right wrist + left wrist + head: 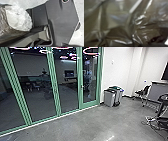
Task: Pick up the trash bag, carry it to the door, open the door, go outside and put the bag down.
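Biggest thing first: the glass wall [41, 94] ran from about 10 to 12 o'clock. I'd have left room there so the load didn't brush it. The green-framed door [88, 105] was at its far end, roughly 12, and looked shut, so a slow, square approach made sense. The grey bins [109, 98] stood just beside it at 1 o'clock, an easy snag for anything bulky.

The trash bag [119, 30] was right up close at both wrist cams, probably mid-carry, but I couldn't give it an honest clock hour. Thin, crinkly plastic likes to tear, so gentle starts and no jerky turns imo. Couldn't tell if either claw was open, closed or gripping it, so I'd have checked the hold first. Smallest was what looked like the door handle [82, 86], near 12: good for lining up on.
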